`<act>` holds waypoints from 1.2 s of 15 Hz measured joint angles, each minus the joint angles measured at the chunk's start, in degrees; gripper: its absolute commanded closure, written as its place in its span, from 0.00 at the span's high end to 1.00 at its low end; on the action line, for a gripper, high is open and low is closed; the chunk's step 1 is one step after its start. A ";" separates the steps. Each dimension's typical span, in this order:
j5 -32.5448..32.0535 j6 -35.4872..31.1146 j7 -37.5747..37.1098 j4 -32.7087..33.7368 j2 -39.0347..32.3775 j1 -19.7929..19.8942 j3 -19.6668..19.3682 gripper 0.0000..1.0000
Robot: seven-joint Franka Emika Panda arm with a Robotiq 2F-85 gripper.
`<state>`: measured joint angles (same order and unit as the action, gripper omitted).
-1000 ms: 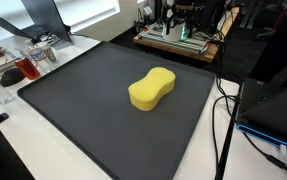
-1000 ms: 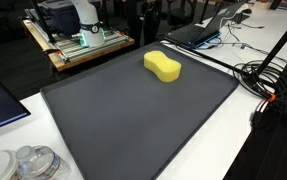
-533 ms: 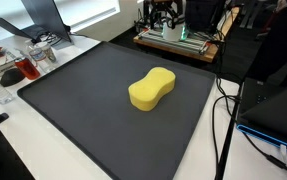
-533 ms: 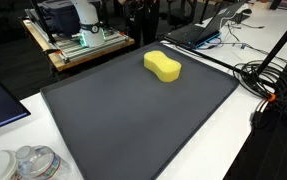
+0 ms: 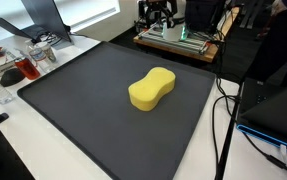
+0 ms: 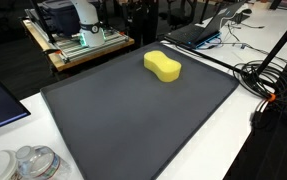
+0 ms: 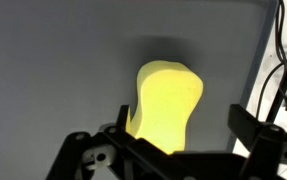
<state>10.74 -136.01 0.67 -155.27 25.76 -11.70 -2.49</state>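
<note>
The arm (image 5: 157,12) has moved: at 12 o'clock in an exterior view its dark end with the jaws, seen against the far clutter, has drifted a little toward 9 o'clock along the top edge over the last second.

Matte black all over at the gripper (image 7: 179,118), hard-edged and angular. Two dark fingers (image 7: 245,125), flat-sided, thicker toward the root. Behind them, slim black bars (image 7: 73,140) with gaps showing between. Several small pale round fittings (image 7: 101,157) set into the black housing (image 7: 153,165), perhaps screws. In an exterior view, merely a small dark shape (image 5: 156,12), detail too fine to tell.
</note>
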 measured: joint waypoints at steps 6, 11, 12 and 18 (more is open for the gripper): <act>9.50 1.06 11.37 5.69 -5.16 1.12 -7.31 1.00; 16.67 4.05 19.91 13.73 -14.01 2.30 -9.47 1.00; 17.75 4.96 21.35 15.66 -16.01 2.80 -9.47 1.00; 19.96 12.53 26.65 28.41 -27.32 7.10 -7.10 1.00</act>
<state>30.70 -123.48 27.32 -126.87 -1.56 -4.60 -9.59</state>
